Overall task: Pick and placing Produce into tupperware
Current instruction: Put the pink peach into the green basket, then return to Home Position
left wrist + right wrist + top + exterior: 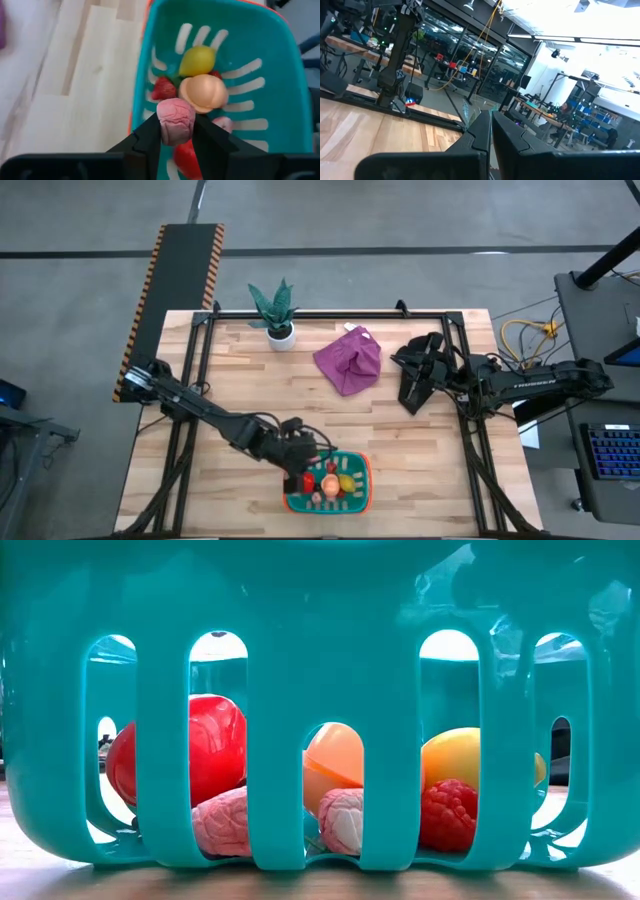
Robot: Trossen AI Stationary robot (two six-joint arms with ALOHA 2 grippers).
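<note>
The teal tupperware (pixel 362 468) with an orange-red rim stands at the table's near edge. Inside lie a yellow piece (pixel 197 60), a peach-orange piece (pixel 204 92), red pieces (pixel 163 89) and another pink piece (pixel 223 122). The low view looks through the slotted wall (pixel 300 660) at the same produce. My left gripper (pixel 176 131) hangs over the basket's left end, shut on a pink lumpy piece (pixel 175 120). My right gripper (pixel 491 125) is shut on nothing, raised at the table's far right (pixel 412 375). My left gripper pinches the pink piece by its two opposite sides (pixel 163 131) between the two fingers. The fingers slant down over the basket from the table's left. The piece stands above the other produce; whether its underside rests on them I cannot tell.
A crumpled purple cloth (pixel 349 360) lies at the table's far middle. A green plant in a white pot (pixel 278 320) stands at the far edge, left of the cloth. Bare wood lies between these and the basket.
</note>
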